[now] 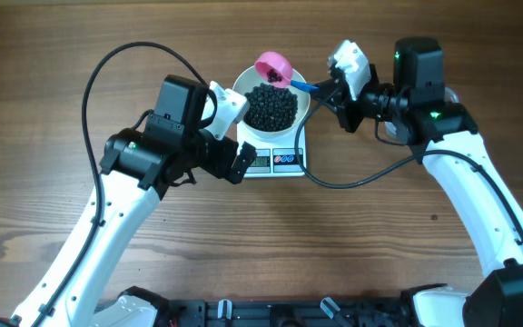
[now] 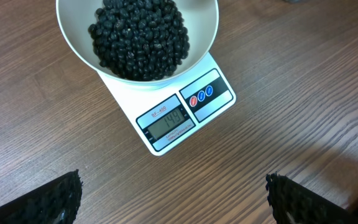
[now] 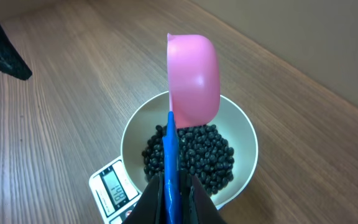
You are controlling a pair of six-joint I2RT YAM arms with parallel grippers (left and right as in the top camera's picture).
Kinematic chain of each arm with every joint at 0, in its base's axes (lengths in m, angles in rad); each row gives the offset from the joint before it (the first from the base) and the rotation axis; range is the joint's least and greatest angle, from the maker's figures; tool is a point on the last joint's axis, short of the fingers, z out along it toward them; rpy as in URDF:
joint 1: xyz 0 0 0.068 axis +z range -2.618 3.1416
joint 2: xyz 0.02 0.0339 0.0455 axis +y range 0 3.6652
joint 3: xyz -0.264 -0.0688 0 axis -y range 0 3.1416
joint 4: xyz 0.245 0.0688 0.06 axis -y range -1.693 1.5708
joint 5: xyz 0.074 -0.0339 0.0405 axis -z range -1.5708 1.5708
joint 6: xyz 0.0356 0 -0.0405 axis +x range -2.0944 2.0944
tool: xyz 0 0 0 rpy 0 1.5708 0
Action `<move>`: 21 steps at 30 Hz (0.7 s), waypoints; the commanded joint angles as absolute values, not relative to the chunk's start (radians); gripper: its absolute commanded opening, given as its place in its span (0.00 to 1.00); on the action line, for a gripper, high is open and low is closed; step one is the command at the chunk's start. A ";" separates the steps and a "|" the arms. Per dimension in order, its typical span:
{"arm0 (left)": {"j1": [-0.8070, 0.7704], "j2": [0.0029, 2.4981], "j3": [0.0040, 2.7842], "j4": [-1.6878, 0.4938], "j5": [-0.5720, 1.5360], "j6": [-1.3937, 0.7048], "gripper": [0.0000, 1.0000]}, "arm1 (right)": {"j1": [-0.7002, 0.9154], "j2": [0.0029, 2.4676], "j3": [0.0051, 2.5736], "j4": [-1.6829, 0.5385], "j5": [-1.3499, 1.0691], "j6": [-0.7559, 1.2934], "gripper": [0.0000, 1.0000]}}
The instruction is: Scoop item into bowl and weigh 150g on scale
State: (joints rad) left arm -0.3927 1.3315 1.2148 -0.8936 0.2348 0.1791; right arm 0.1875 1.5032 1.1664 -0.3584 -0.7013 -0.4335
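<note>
So the right hand (image 3: 173, 200) was clamped on the blue handle of the pink scoop (image 3: 194, 74), tipped over the white bowl (image 3: 244, 134). That bowl sat on the scale (image 2: 166, 121), black beans (image 2: 138, 34) heaped inside. The left hand (image 2: 176, 199) hung nearby over the tabletop (image 1: 334, 245), fingers wide apart.

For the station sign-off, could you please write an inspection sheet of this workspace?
Surface: brown wood-grain table.
Job's things: round white bowl of small black beans sits on the white rectangular digital scale.
Clutter: a clear container, partly hidden under the right arm.
Grippers: right gripper, fingers shut on the blue handle of the pink plastic scoop, over the bowl; left gripper open, empty, near the scale.
Cables: black cables loop from both arms.
Surroundings: beige area beyond the table edge.
</note>
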 commanded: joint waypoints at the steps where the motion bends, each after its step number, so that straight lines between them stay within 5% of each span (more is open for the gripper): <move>1: -0.397 1.328 1.231 -0.892 0.250 0.195 1.00 | 0.193 1.489 1.172 -0.353 -0.696 -0.365 0.04; 21: -0.397 1.328 1.231 -0.892 0.250 0.195 1.00 | 0.193 1.489 1.172 -0.352 -0.696 -0.302 0.04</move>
State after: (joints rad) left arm -0.3927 1.3315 1.2148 -0.8936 0.2344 0.1791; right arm 0.1875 1.5032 1.1664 -0.3584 -0.6979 -0.3145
